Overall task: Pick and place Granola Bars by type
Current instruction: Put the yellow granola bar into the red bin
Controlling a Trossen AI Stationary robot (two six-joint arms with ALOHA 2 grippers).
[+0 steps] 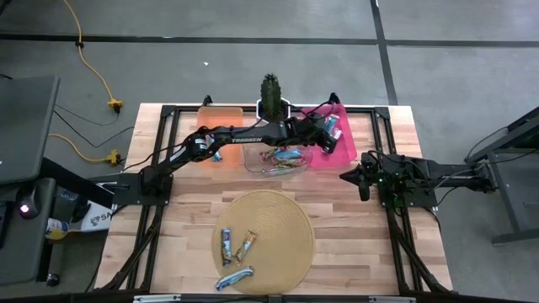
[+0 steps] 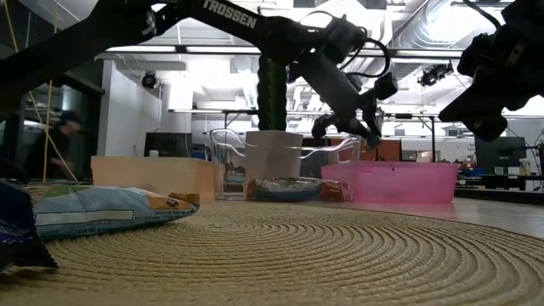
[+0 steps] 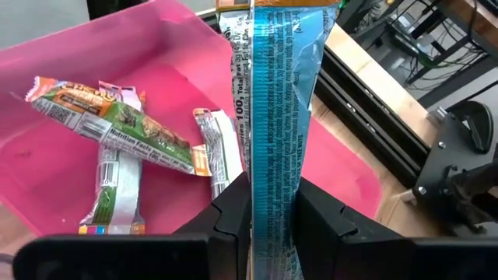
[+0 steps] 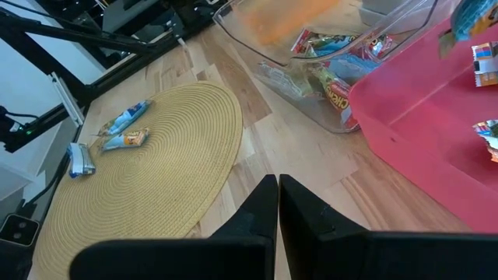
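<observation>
Sorting partly done. Pink bin [image 1: 341, 143], at one o'clock on the worktop [image 1: 354, 244], holds several bars; left gripper [image 3: 261, 225] above it pinches a blue bar [image 3: 276, 117] — three remain on the mat [image 1: 278, 210]. Right gripper [image 4: 278, 204] idles at three o'clock, jaws pressed together.

A: What sits on the light wooden tabletop [image 1: 354, 244]?
B: A round woven straw mat [image 1: 282, 220] near the front. At the back, an orange plastic bin [image 1: 221, 112], a clear plastic bin [image 1: 253, 158], a pink plastic bin [image 1: 340, 150].
A: And the green thing?
B: A little cactus in a white pot [image 1: 271, 94].
</observation>
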